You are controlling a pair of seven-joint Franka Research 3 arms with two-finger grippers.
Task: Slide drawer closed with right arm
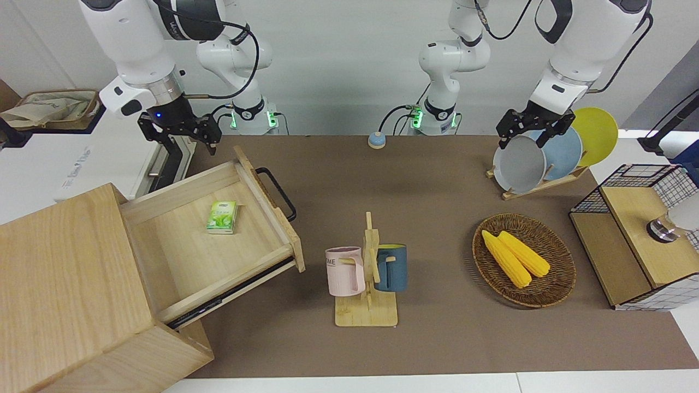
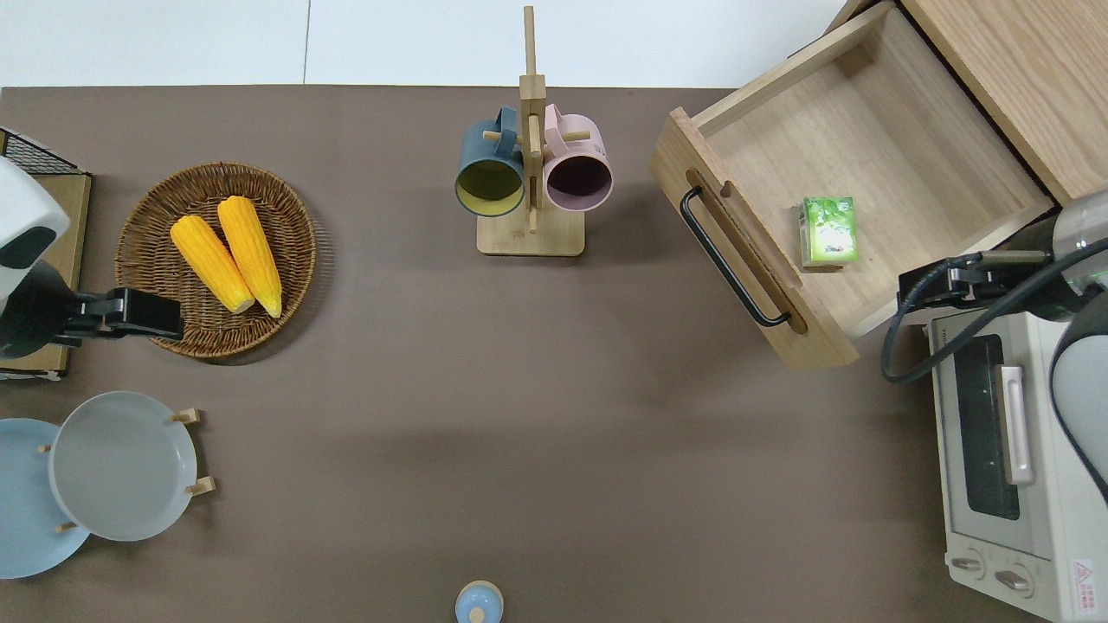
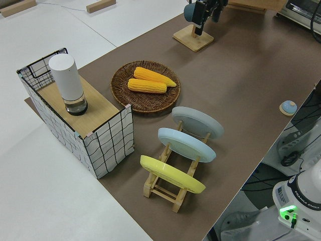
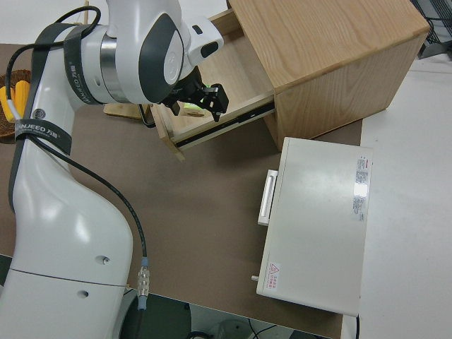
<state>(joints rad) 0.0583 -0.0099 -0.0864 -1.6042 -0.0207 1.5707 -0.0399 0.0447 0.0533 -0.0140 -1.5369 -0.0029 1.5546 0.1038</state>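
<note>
The light-wood drawer (image 1: 218, 256) stands pulled far out of the pale cabinet (image 1: 60, 273), its black bar handle (image 1: 278, 192) facing the middle of the table. A small green box (image 1: 222, 216) lies inside. In the overhead view the drawer (image 2: 866, 130) and its handle (image 2: 731, 260) show again. My right gripper (image 1: 180, 131) hangs open and empty over the drawer's side wall nearest the robots, as the overhead view (image 2: 930, 281) and the right side view (image 4: 201, 99) show. It touches nothing. The left arm is parked, its gripper (image 1: 527, 128) open.
A white toaster oven (image 2: 1004, 450) stands nearer the robots than the drawer. A mug rack (image 1: 367, 273) with a pink and a blue mug stands mid-table. A wicker basket (image 1: 546, 297) with two corn cobs, a plate rack (image 1: 540, 155) and a wire-mesh box (image 1: 633, 234) fill the left arm's end.
</note>
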